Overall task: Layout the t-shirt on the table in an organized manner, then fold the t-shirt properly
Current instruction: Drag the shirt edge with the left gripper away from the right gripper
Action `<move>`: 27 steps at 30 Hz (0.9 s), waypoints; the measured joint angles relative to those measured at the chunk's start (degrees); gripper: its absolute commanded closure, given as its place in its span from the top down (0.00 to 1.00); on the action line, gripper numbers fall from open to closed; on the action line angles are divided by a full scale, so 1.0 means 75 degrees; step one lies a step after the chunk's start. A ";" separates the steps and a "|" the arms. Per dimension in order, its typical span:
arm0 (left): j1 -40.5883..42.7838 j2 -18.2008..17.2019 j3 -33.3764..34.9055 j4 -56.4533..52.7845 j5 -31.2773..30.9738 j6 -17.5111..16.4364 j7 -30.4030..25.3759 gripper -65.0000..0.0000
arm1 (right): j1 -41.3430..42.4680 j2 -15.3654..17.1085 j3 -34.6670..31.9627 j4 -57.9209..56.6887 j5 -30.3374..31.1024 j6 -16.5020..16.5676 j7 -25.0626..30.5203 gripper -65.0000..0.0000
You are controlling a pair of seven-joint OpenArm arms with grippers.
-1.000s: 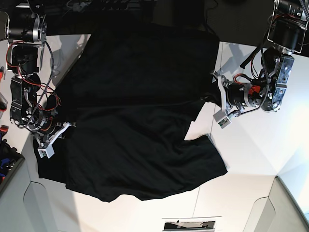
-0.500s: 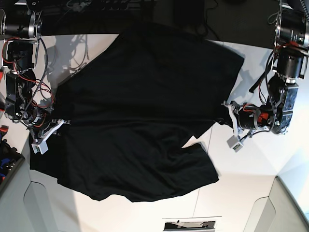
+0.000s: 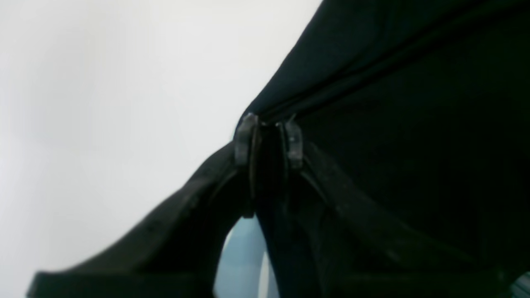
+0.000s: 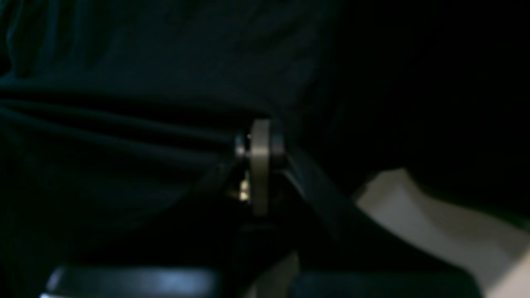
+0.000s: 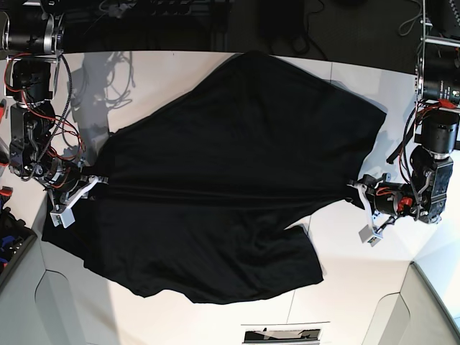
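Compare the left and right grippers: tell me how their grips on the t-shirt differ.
The left gripper pinches a thick bunch of t-shirt, so its jaws stand slightly apart; the right gripper has its jaws pressed tight together on thinner cloth. In the base view, the left gripper holds the shirt's right edge with white table around it; the right gripper holds the opposite edge. Both are shut on the shirt, stretching it between them.

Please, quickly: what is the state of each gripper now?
Left gripper: shut on the t-shirt, pinching its edge.
Right gripper: shut on the t-shirt, at the opposite side.
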 measured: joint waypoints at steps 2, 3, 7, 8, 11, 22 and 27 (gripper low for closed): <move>-0.0172 -0.0015 0.0000 -0.0122 0.0323 0.0210 -0.0020 0.17 | -0.0052 -0.0003 0.0000 0.0303 -0.0047 -0.0052 -0.0122 0.00; -0.0265 -0.0035 0.0000 -0.0175 0.0466 0.0344 -0.0012 0.17 | -0.0079 0.0009 0.0000 0.0501 -0.0067 -0.0090 -0.0152 0.00; -0.0469 -0.0102 0.0003 -0.0286 0.0737 0.0472 0.0131 0.17 | -0.0035 0.0041 0.0000 0.1547 -0.0087 -0.0134 -0.0181 0.00; -0.0513 -0.0096 0.0009 -0.0300 0.0737 0.0475 0.0149 0.17 | 0.0067 0.0038 0.0000 0.1667 -0.0149 -0.0128 -0.0184 0.00; -0.0729 -0.0076 0.0017 -0.0315 0.0743 0.0495 0.0184 0.17 | 0.0344 0.0017 0.0000 0.1682 -0.0495 -0.0143 -0.0102 0.00; -0.0889 -0.0117 0.0020 -0.0093 -0.1207 0.0449 0.1480 0.17 | 0.0353 -0.0044 0.0000 -0.0102 -0.1463 -0.0458 0.0895 0.00; -0.0370 -0.0189 0.0015 0.1862 -0.2661 0.0052 0.2127 0.17 | 0.0332 -0.0108 0.0000 -0.0370 -0.1556 -0.0423 0.1166 0.00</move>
